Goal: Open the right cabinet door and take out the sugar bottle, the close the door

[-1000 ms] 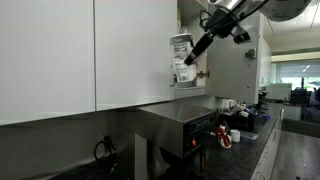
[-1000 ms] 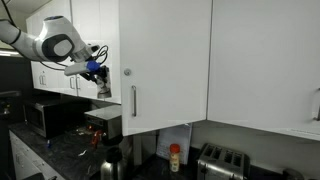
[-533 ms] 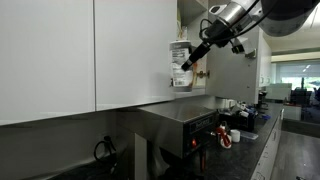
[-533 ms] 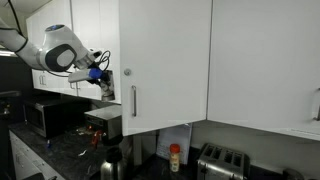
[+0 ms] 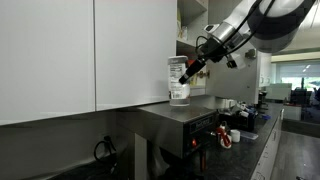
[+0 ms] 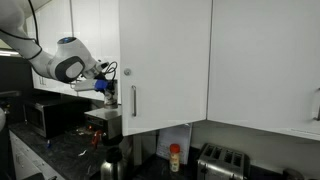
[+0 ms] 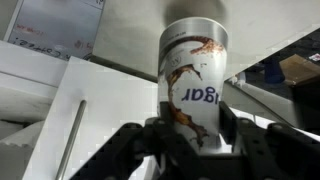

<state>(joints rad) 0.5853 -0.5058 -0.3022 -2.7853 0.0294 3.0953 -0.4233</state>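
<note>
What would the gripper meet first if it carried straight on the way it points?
The sugar bottle, clamped in the gripper; beyond it probably a white cabinet panel, depth unclear.

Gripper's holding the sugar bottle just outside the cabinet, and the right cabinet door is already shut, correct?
Not quite. The right cabinet door is not shut: it stands swung open, as an exterior view shows. The rest holds: the gripper is closed on the sugar bottle, just outside the cabinet.

ext cams opp. sides of cabinets (image 5: 90,50), wrist cam close on sugar bottle (image 7: 195,80)
</note>
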